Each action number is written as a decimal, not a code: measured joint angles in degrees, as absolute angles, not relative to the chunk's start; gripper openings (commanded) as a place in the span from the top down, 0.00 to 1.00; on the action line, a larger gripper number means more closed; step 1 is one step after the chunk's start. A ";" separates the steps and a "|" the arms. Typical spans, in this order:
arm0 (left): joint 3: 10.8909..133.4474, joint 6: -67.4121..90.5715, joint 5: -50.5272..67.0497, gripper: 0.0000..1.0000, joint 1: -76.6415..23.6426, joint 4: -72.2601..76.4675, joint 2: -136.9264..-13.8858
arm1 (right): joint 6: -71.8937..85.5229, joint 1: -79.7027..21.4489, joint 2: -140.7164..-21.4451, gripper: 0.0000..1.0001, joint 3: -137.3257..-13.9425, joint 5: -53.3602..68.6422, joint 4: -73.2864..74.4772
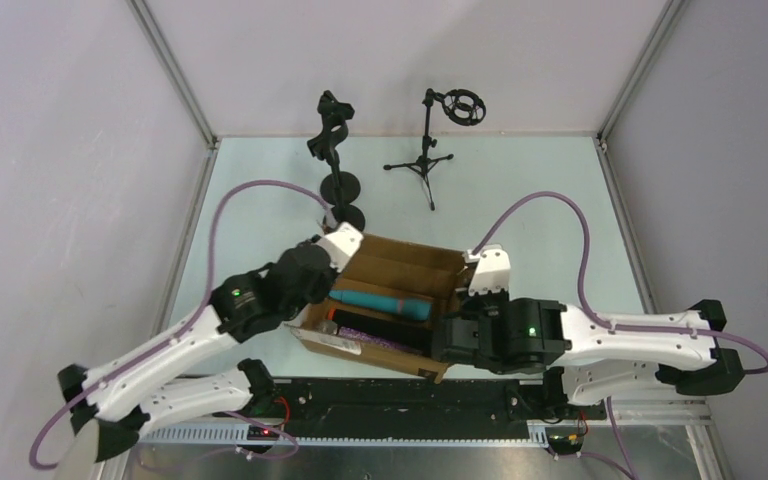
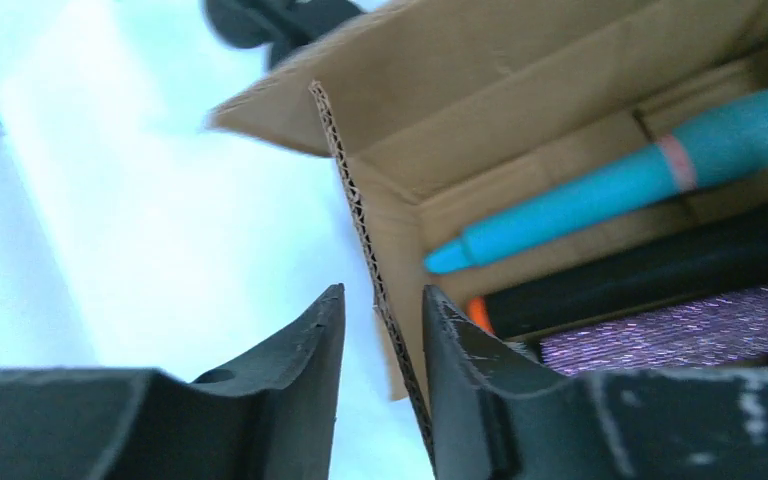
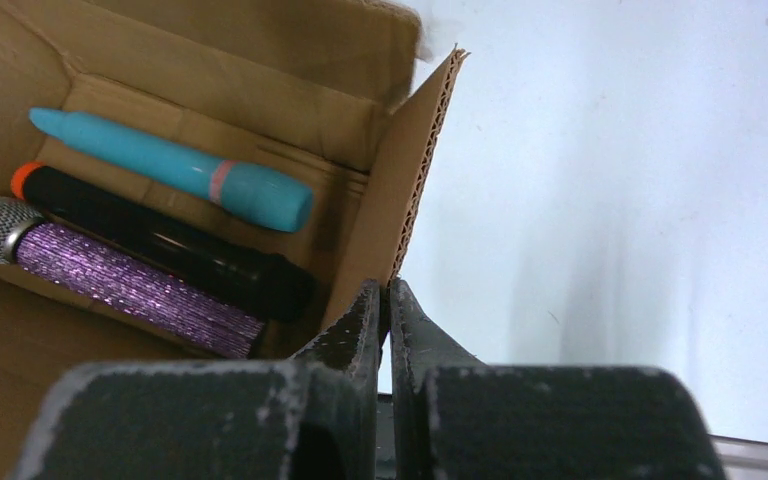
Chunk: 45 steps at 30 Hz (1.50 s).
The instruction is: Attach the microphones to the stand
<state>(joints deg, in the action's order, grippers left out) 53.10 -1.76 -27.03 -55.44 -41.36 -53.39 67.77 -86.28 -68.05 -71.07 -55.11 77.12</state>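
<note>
Cardboard box (image 1: 405, 262) mid-table, turquoise microphone (image 3: 170, 165), black microphone (image 3: 160, 240) and glittery purple microphone (image 3: 135, 290) side by side inside, left gripper (image 2: 380, 300) jaws apart astride the box's left wall, right gripper (image 3: 388, 290) clamped on its right flap, round-base stand (image 1: 332, 140) and tripod stand (image 1: 425, 150) farther back.

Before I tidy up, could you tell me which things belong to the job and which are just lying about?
For the job: turquoise microphone, black microphone, purple microphone, round-base stand, tripod stand, cardboard box holding the microphones.
Lying about: purple cables.
</note>
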 measured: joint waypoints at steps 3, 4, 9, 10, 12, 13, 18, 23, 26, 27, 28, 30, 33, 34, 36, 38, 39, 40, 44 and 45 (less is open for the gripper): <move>53.08 -3.55 -29.04 0.80 -53.06 -41.82 -47.92 | 69.56 -86.89 -64.88 1.00 -67.99 -55.68 78.28; 53.08 -3.51 -29.19 0.83 -52.82 -42.00 -46.96 | 69.97 -86.85 -64.05 1.00 -67.18 -55.59 78.67; 51.77 -3.55 -28.01 0.93 -50.19 -41.98 -43.55 | 70.98 -84.55 -59.94 0.94 -62.13 -53.47 79.02; 51.72 -3.53 -27.68 0.97 -49.58 -41.82 -43.44 | 71.00 -83.88 -59.18 0.83 -61.10 -52.66 78.94; 51.70 -3.55 -26.74 1.00 -48.45 -41.47 -43.57 | 71.00 -82.43 -57.60 0.63 -59.09 -50.89 78.46; 51.75 -3.57 -26.28 1.00 -47.97 -41.28 -43.88 | 70.39 -81.60 -56.82 0.58 -58.19 -49.76 78.11; 53.93 -4.16 -22.02 1.00 -47.07 -41.74 -46.06 | 64.25 -78.39 -55.53 0.38 -58.52 -45.17 71.99; 57.19 -5.67 -17.45 1.00 -46.89 -42.70 -48.47 | 52.75 -74.59 -55.27 0.41 -66.37 -42.35 64.31; 57.10 -6.11 -16.29 1.00 -46.89 -42.85 -47.90 | 44.12 -73.58 -56.34 0.41 -72.49 -40.77 57.47; 56.71 -6.09 -16.27 1.00 -46.87 -42.85 -47.68 | 41.41 -73.47 -58.08 0.42 -74.78 -40.34 55.55; 56.31 -6.09 -16.29 1.00 -46.87 -42.81 -47.57 | 39.40 -73.41 -59.33 0.42 -76.73 -39.81 53.91; 54.78 -6.11 -16.67 0.93 -46.85 -41.63 -47.27 | 35.53 -73.34 -62.94 0.42 -80.03 -38.50 49.95; 53.21 -6.59 -18.22 0.73 -46.87 -39.22 -46.96 | 30.92 -73.32 -68.31 0.43 -81.32 -35.20 44.03; 52.86 -6.94 -18.81 0.61 -46.85 -38.70 -46.92 | 29.67 -73.32 -70.41 0.44 -81.03 -33.76 42.50; 51.81 -7.49 -20.64 0.42 -46.85 -39.07 -47.09 | 27.73 -73.32 -74.22 0.46 -79.70 -30.72 40.07; 50.83 -8.01 -22.37 0.36 -46.85 -39.97 -47.83 | 26.61 -73.30 -77.12 0.48 -77.87 -28.18 38.46; 50.30 -8.05 -23.24 0.35 -46.85 -40.21 -48.38 | 26.26 -73.30 -77.97 0.49 -76.99 -27.35 37.98; 49.87 -8.10 -24.18 0.32 -46.85 -40.60 -48.82 | 26.04 -73.32 -78.70 0.50 -75.85 -26.26 37.56; 49.41 -8.54 -26.79 0.39 -46.89 -40.05 -48.58 | 25.82 -73.52 -78.87 0.52 -71.50 -23.51 35.81; 49.21 -8.75 -27.22 0.51 -46.89 -39.92 -48.31 | 25.82 -73.60 -78.70 0.51 -70.46 -23.00 35.16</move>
